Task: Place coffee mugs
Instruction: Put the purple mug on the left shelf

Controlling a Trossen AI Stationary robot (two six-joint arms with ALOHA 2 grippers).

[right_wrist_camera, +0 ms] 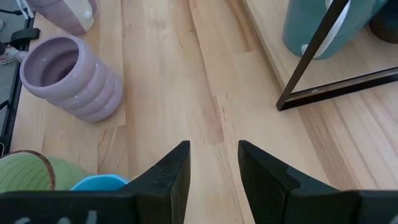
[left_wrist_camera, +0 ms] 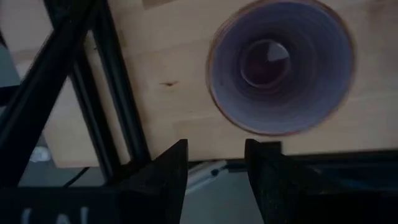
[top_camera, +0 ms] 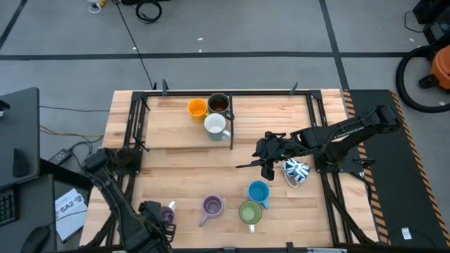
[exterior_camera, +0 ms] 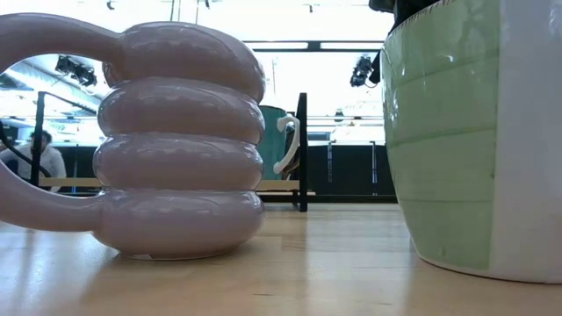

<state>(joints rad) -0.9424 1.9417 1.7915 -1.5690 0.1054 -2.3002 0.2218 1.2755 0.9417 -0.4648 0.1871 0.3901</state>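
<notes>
Ridged purple mug (top_camera: pixel 212 206), green mug (top_camera: pixel 249 211), blue mug (top_camera: pixel 258 192)

The left hand (top_camera: pixel 156 213) hangs low at the near left corner, fingers parted and empty, while the right hand (top_camera: pixel 261 159) reaches inward, likewise parted and empty.

A robotics lab or test hall, not a home

A pale wooden surface (top_camera: pixel 183 169) with a black metal frame (top_camera: pixel 140 119) bolted around it stands on a grey floor (top_camera: pixel 232 28) marked with dark taped lines. Loose cables (top_camera: pixel 148 10) lie on that floor, and a vacuum cleaner (top_camera: pixel 430 70) sits at the edge. Behind, long ceiling lights (exterior_camera: pixel 316 44), more black stands and a person (exterior_camera: pixel 39 158) at a desk.
</notes>
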